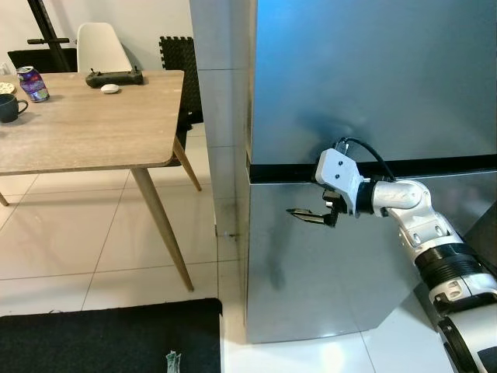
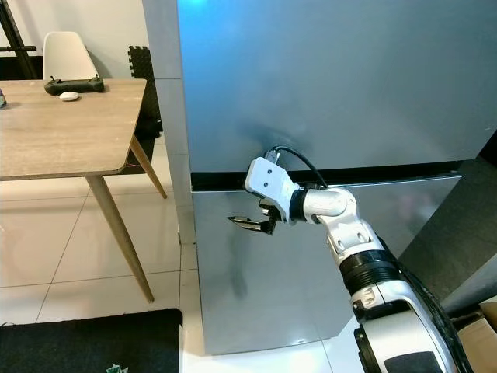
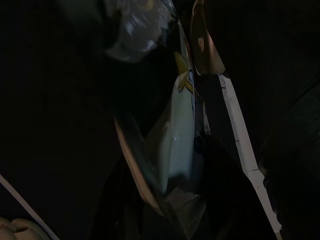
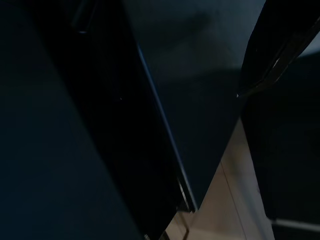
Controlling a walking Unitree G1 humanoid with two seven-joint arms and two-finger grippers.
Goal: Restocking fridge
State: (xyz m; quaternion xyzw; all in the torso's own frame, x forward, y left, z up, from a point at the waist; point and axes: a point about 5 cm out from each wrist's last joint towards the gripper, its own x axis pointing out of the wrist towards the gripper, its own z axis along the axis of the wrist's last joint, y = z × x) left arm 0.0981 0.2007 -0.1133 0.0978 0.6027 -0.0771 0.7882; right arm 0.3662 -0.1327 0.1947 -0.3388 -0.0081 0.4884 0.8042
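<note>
The left wrist view is murky: crinkled pale packaging (image 3: 177, 135) with yellow print, and I cannot tell how that left gripper stands. The fridge (image 1: 373, 85) is tall, steel, both doors closed. The right gripper (image 1: 309, 217), fingers apart, reaches across the lower door just under the dark seam (image 1: 435, 165). A can (image 1: 33, 84) and mug (image 1: 11, 108) sit on the table (image 1: 85, 128).

Tall silver brushed-metal fridge (image 1: 373, 85) looks smooth and faintly glossy; pale wooden table (image 1: 85, 116) matt; cream floor tiles (image 1: 70, 241) shiny
</note>
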